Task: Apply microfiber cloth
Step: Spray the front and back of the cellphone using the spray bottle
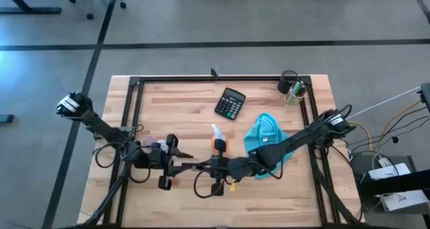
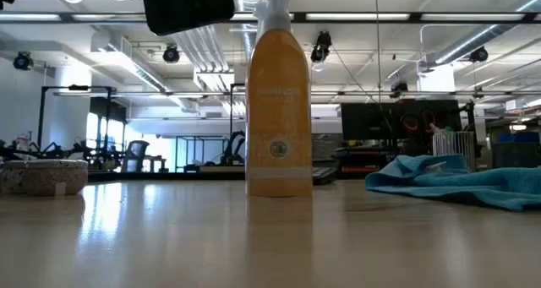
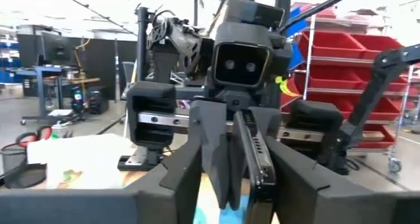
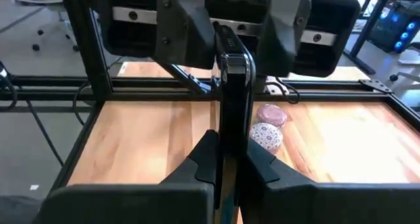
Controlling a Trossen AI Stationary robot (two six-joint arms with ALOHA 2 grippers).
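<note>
Both grippers meet mid-table, apparently pinching one thin dark slab [image 4: 234, 86]; microfiber cloth [image 1: 265, 138] lies beside right arm, nearer it.

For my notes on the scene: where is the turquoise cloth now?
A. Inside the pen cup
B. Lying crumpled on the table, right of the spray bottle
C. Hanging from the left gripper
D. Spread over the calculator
B: in the high view the microfiber cloth lies bunched on the table, right of the spray bottle, apart from the calculator.
</note>
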